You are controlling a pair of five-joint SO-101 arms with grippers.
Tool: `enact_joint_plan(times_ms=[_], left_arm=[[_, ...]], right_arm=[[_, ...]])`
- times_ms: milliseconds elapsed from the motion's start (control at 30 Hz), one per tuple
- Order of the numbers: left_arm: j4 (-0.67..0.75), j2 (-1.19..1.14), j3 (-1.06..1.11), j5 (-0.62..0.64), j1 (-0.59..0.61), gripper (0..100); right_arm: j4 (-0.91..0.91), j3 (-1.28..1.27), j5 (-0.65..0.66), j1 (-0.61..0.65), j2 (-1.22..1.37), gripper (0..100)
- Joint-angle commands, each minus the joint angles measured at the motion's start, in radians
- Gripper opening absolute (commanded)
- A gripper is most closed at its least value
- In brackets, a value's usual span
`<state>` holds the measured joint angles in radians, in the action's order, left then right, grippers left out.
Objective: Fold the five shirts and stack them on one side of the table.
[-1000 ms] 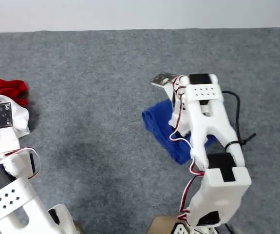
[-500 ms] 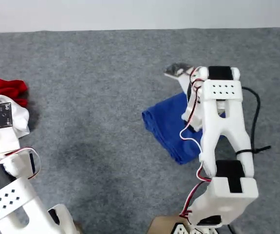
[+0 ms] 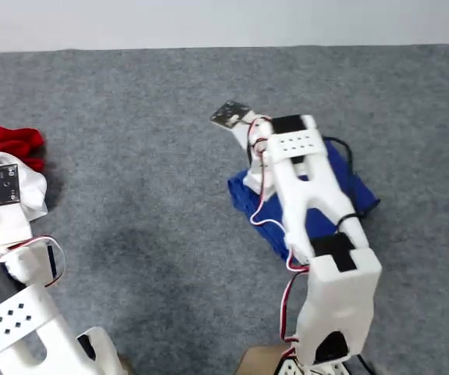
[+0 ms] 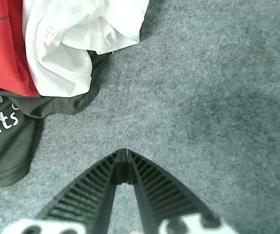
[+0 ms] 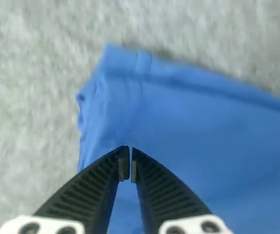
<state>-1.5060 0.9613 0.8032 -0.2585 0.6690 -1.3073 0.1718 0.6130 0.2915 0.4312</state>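
Observation:
A folded blue shirt (image 3: 341, 183) lies right of the table's middle, with the right arm (image 3: 306, 183) stretched over it. My right gripper (image 5: 126, 153) is shut, its tips low over the blue shirt (image 5: 203, 141) near one folded corner; whether they pinch cloth is not visible. At the left edge lies a heap of a red shirt (image 3: 5, 143) and a white shirt (image 3: 30, 191). The left arm (image 3: 9, 234) stands just in front of it. My left gripper (image 4: 126, 155) is shut and empty over bare felt, short of the white shirt (image 4: 76, 34), the red shirt (image 4: 3, 44) and a black shirt (image 4: 8, 136).
Grey felt (image 3: 146, 156) covers the table, with open room between the heap and the blue shirt. A white wall (image 3: 224, 19) borders the far edge. The arm bases stand at the near edge.
The right arm swung right, then back left across the blue shirt, uncovering the shirt's right part. The left arm and the heap have not moved.

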Motion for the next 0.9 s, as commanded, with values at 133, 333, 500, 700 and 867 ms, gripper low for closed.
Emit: enact_joint_plan(times_ms=[133,333,500,700,867], left_arm=[[0.014,-0.002,-0.004,-0.008,-0.008,1],[0.015,-0.003,0.001,-0.008,-0.054,1],[0.015,0.002,0.007,-0.006,-0.127,1],[0.017,0.003,0.007,-0.008,-0.129,1],[0.04,0.002,0.007,-0.009,-0.129,1]], right_arm=[[0.137,0.055,-0.011,0.042,0.01,1.0],[0.194,0.055,-0.011,0.042,0.004,1.1],[0.219,0.055,-0.011,0.053,0.005,1.1],[0.038,0.126,-0.011,0.053,-0.071,1.1],[-0.099,0.155,-0.012,0.053,-0.153,1.0]])
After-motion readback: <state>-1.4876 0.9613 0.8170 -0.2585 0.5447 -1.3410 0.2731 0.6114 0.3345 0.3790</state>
